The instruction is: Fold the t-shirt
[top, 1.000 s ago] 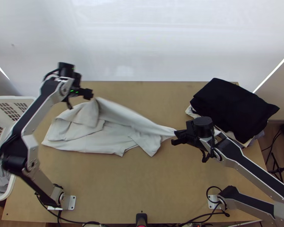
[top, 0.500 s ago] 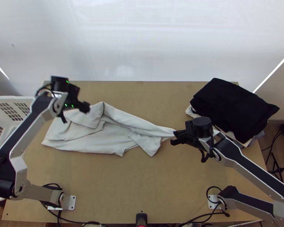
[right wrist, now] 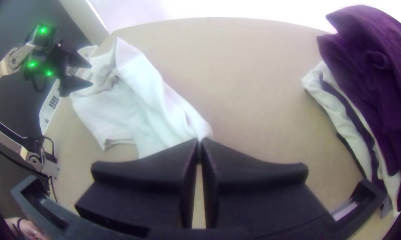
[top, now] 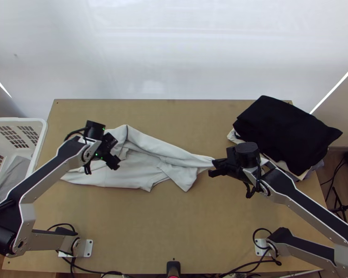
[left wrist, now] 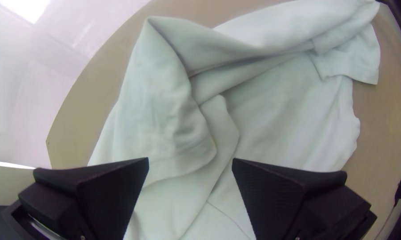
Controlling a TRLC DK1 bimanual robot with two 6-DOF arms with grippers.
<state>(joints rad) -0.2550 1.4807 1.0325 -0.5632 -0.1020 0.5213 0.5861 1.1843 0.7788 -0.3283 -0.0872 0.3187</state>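
The pale grey-white t-shirt [top: 141, 160] lies across the table's left and middle, partly folded over itself with creases; its right end narrows to my right gripper [top: 215, 167]. In the right wrist view my right gripper [right wrist: 199, 144] is shut on that gathered end of the t-shirt [right wrist: 165, 120]. Above the cloth's left part stands my left gripper [top: 117, 152], its fingers apart. From the left wrist view, the left gripper [left wrist: 190, 162] is open over the t-shirt [left wrist: 165, 115], with nothing pinched; a folded-back flap and its hem lie beneath it.
A stack of folded clothes with a black one on top [top: 285, 132] stands at the table's back right. On the left, a white basket [top: 40, 134] holds grey cloth [top: 11, 178]. Bare wood [top: 174, 222] stretches in front of the t-shirt.
My left gripper has come down the picture from the table's back edge to over the t-shirt's left part. The raised back portion of cloth has settled lower. The right arm has kept still.
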